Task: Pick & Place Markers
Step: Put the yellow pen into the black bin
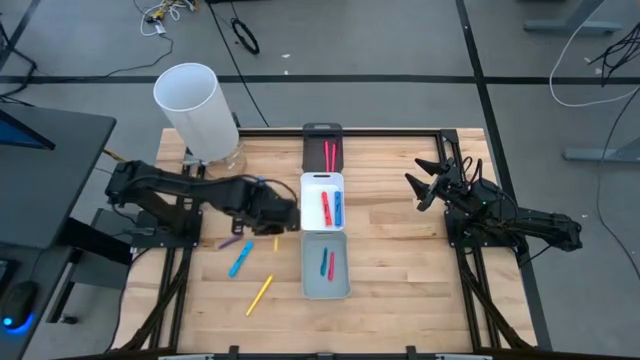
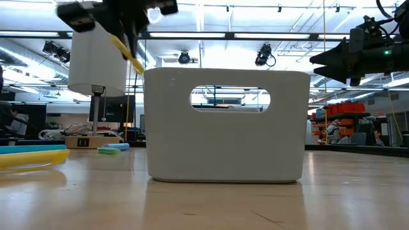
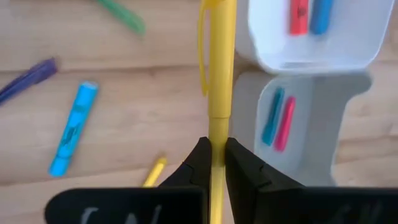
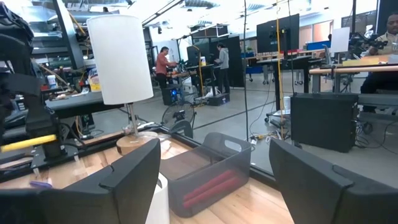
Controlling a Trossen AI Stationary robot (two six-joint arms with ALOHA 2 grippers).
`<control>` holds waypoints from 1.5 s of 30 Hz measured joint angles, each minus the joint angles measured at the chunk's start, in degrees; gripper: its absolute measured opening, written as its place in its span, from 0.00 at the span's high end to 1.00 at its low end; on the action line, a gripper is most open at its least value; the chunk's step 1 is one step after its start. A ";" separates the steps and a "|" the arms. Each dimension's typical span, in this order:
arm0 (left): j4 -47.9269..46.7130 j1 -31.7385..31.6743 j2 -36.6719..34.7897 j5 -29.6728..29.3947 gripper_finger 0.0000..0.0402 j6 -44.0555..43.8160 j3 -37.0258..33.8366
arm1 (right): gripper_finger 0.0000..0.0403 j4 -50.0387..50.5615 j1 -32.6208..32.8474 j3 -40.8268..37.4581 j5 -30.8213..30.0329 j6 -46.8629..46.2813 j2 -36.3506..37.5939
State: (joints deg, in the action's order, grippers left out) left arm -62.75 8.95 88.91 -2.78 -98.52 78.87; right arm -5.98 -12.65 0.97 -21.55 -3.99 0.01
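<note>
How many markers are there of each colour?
Red markers: 4
Blue markers: 3
Yellow markers: 2, one held by the left end effector
Purple markers: 1
Green markers: 1
Total: 11

**Wood, plastic and matt black**

From my station the surface (image 1: 400, 250) reads as pale butcher-block wood, smooth with a faint sheen. The white tray (image 2: 223, 124) looks like matt moulded plastic; the grey tray (image 1: 325, 285) is duller. I see the yellow marker (image 3: 221, 74) as glossy smooth plastic, pinched by the left gripper (image 3: 214, 163), whose fingers (image 3: 242, 171) look matt black.
</note>
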 joint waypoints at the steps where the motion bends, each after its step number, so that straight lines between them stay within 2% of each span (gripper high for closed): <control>1: 0.29 -0.83 0.23 0.21 0.94 0.65 0.00 | 0.25 -0.02 0.00 0.00 0.01 0.01 0.00; 9: 3.06 -8.32 2.01 0.38 0.94 3.66 -0.02 | 0.25 -0.47 0.00 0.00 0.03 0.02 0.00; 15: 6.98 -14.00 4.14 1.00 0.94 9.90 -0.02 | 0.25 -0.48 0.01 0.00 -0.03 0.02 0.00; 21: 10.63 -18.19 7.83 4.18 0.94 15.31 0.86 | 0.25 -0.72 0.01 0.00 0.01 0.01 -0.04; 27: 9.53 -21.63 13.79 4.18 0.94 22.52 8.28 | 0.25 -0.72 0.01 0.00 -0.04 0.02 -0.04; 33: 5.19 -24.12 19.28 3.82 0.94 25.34 18.52 | 0.25 -0.76 0.01 0.00 -0.04 0.02 -0.07; 37: 2.80 -25.44 21.88 1.38 0.94 25.77 24.73 | 0.25 -0.76 0.01 0.00 -0.04 0.02 -0.07; 45: 1.21 -28.98 22.52 -0.20 0.94 25.99 26.95 | 0.25 -0.78 0.01 0.00 -0.04 0.02 -0.07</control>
State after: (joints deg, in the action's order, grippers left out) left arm -61.54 -20.04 111.44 -2.98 -72.53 105.82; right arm -6.75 -12.64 0.97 -21.58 -3.97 -0.05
